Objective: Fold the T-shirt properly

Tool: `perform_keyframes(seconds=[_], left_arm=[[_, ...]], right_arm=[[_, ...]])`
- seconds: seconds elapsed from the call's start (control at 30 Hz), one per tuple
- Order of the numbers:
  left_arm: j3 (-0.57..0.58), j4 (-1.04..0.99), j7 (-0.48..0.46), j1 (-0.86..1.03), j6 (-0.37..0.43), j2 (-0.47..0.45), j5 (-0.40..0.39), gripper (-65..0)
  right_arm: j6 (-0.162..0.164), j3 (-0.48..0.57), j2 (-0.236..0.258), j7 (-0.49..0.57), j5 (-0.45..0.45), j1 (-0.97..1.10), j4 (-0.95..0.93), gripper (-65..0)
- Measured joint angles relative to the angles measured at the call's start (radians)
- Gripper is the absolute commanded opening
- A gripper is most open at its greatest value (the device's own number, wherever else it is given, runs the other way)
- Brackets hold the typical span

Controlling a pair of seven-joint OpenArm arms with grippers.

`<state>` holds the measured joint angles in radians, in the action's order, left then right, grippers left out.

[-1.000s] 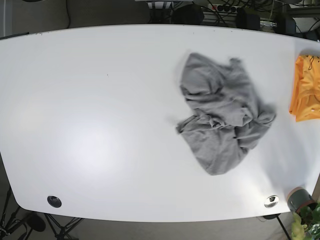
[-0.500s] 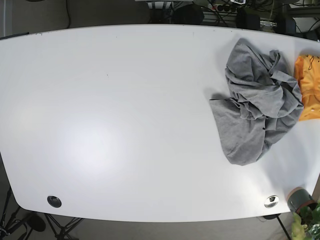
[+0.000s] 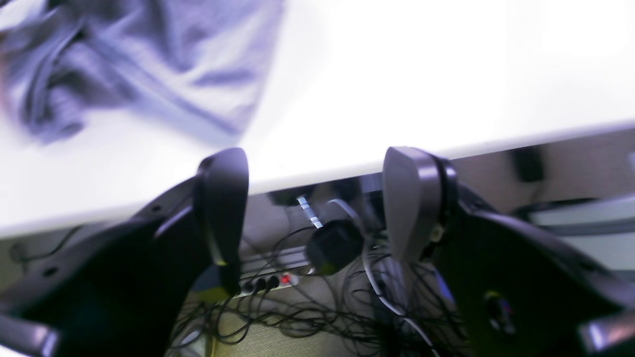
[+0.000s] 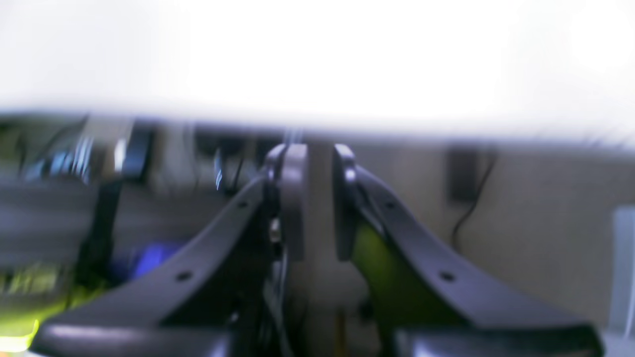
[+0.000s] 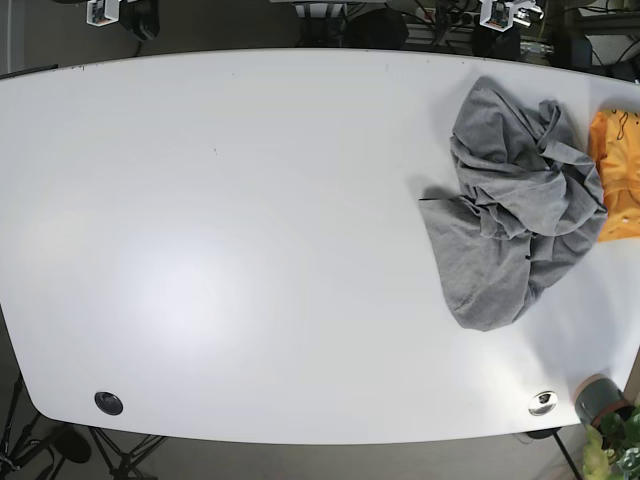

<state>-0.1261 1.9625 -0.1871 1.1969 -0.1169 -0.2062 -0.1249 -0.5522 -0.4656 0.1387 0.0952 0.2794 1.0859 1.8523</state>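
A grey T-shirt (image 5: 515, 205) lies crumpled on the right part of the white table (image 5: 250, 250). It also shows blurred at the top left of the left wrist view (image 3: 124, 64). My left gripper (image 3: 317, 198) is open and empty, beyond the table's far edge, apart from the shirt. My right gripper (image 4: 317, 198) has its jaws almost together with nothing between them, off the far edge of the table. In the base view only the tips of the left arm (image 5: 497, 12) and the right arm (image 5: 105, 10) show at the top edge.
An orange garment (image 5: 620, 175) lies at the right edge, touching the grey shirt. A black grommet (image 5: 108, 403) and a silver one (image 5: 542, 403) sit near the front edge. A plant pot (image 5: 598, 398) stands at the front right corner. Cables (image 3: 317, 307) hang behind the table.
The grey shirt shifted from the middle right to the far right, next to the orange garment, then lay still. Both arm tips have come into view at the top edge.
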Motion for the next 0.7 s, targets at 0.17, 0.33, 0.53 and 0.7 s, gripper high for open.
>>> perform_keyframes(seconds=[0.17, 0.33, 0.53, 0.7], left_arm=[[-0.005, 0.017, -0.003, -0.085, 0.002, 0.009, 0.000, -26.0], [-0.011, 0.017, 0.000, -0.148, 0.009, 0.030, 0.000, -26.0], [-0.094, 0.016, 0.002, -0.220, 0.013, 0.090, 0.000, -25.6], [-0.143, 0.015, 0.053, -0.280, 0.006, 0.101, 0.000, -25.6]], right_arm=[[-0.006, 0.006, 0.001, -0.006, 0.005, -0.047, 0.059, -57.1], [-0.017, 0.007, 0.001, -0.111, 0.003, -0.153, 0.093, -56.9], [-0.013, 0.008, 0.003, -0.239, 0.003, -0.315, 0.100, -56.4], [-0.020, 0.008, 0.002, -0.372, 0.002, -0.440, 0.106, -56.4]])
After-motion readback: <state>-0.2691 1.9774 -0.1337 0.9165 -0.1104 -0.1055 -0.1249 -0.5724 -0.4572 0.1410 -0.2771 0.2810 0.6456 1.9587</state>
